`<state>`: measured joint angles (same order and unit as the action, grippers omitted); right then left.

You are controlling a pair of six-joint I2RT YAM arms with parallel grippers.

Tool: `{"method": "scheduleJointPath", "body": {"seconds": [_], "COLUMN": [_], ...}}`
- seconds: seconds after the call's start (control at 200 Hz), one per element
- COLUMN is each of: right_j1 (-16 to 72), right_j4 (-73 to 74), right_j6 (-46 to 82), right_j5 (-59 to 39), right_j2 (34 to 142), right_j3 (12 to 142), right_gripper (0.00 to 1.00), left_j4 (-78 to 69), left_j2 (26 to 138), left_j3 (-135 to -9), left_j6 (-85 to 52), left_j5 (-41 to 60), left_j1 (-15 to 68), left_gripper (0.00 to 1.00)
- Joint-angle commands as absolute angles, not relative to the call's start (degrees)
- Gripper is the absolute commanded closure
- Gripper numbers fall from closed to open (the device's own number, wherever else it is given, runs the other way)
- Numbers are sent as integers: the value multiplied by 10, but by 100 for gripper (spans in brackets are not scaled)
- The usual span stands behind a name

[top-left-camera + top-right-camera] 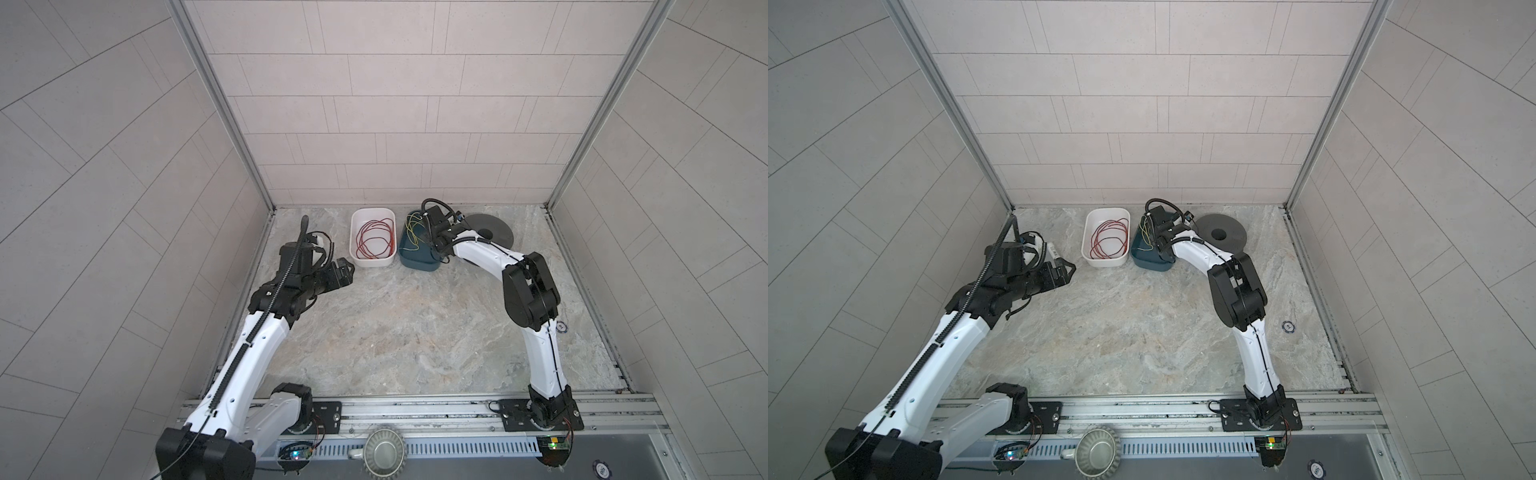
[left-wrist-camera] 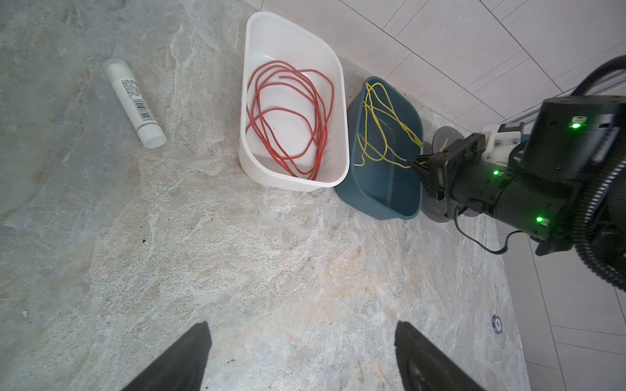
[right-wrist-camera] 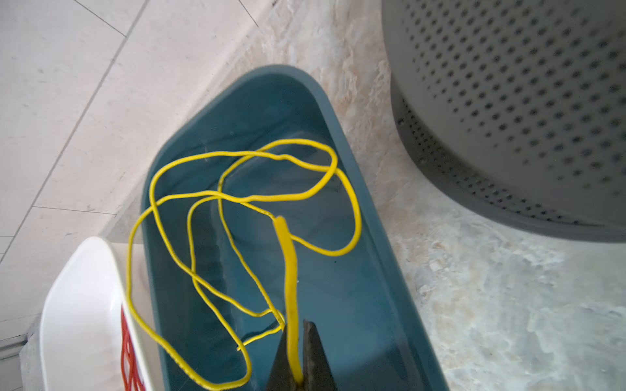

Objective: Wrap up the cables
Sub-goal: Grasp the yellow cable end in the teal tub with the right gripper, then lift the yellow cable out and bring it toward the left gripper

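Right claw (image 3: 298, 342): fingers pressed together over the teal tub (image 3: 338, 298), clamped on one strand of the yellow cable (image 3: 290, 270). The strand runs up between the two dark tips and its cut end pokes out beyond them, above the tub's inside

Yellow cable: the rest lies in loose, springy loops inside the teal tub; one loop spills over the rim on the side facing the white tub (image 2: 294, 37). Nothing else touches the right claw that I can make out

Left claw (image 2: 302, 330): fingers (image 2: 183, 359) wide apart, holding nothing, hanging above bare desk (image 1: 395, 332). It sits well apart from both tubs, pointed toward them

White tub: just beside the teal one, at the back of the desk near the wall. A red wire (image 2: 319, 135) lies coiled in it

Grey perforated basket (image 3: 508, 101): on the far side of the teal tub from the white one, near but apart, lying mouth down by the look of it

White tube (image 2: 135, 101) with a printed label: flat on the desk, off to the white tub's other side, apart from everything
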<state>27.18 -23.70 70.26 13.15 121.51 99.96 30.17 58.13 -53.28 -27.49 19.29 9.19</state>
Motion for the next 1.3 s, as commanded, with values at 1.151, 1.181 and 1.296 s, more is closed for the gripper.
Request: {"method": "scheduleJointPath", "body": {"seconds": [1.151, 1.181, 1.296], "right_j1": [259, 259, 263], "right_j4": [-172, -172, -156], "right_j6": [386, 376, 337], "right_j5": [-195, -209, -260], "right_j2": [807, 800, 772], "right_j3": [718, 704, 648], "right_gripper": [100, 100, 100], "left_j4": [197, 199, 200], "left_j2": [606, 612, 627], "left_j3": [-565, -566, -556], "left_j6": [-363, -362, -355], "left_j5": [350, 353, 359], "left_j1": [114, 114, 113], "left_gripper": [28, 28, 32]}}
